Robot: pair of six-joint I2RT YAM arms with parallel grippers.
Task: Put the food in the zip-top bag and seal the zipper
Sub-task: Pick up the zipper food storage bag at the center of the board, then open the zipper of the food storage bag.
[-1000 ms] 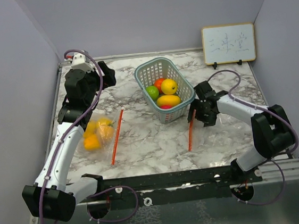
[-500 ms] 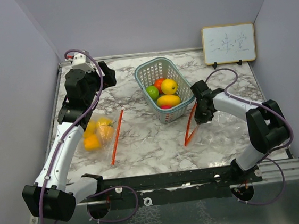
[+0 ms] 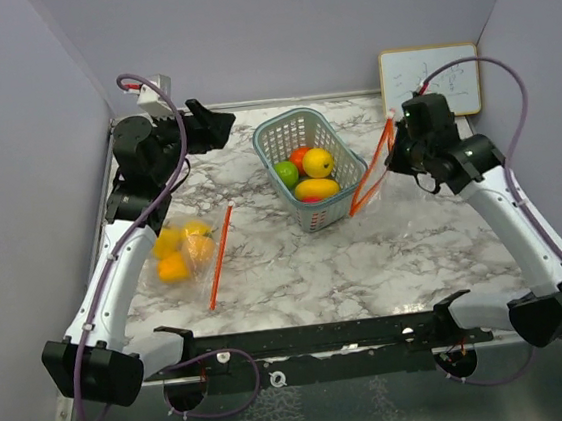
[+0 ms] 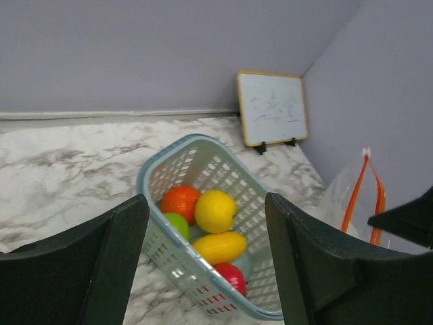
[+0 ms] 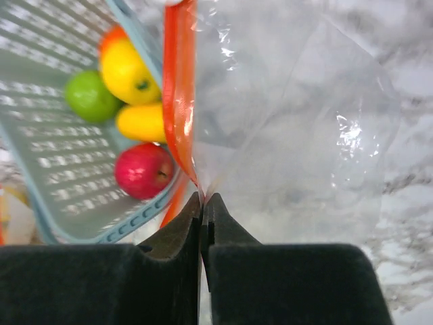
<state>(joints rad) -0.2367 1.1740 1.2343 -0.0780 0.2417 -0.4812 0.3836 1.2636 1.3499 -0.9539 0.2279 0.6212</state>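
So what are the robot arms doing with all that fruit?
The right gripper pinches an empty clear bag near its orange zipper, holding it up beside the blue basket. Five toy fruits sit inside it. The left gripper hovers open, holding nothing. Another bag with yellow and orange food lies on the left.

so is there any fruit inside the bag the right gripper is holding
No, the clear zip-top bag pinched in the right gripper shows only the marble table through it.

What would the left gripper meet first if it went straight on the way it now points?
Most likely the wall beyond the basket; the left gripper is open and aimed there, though depth is unclear.
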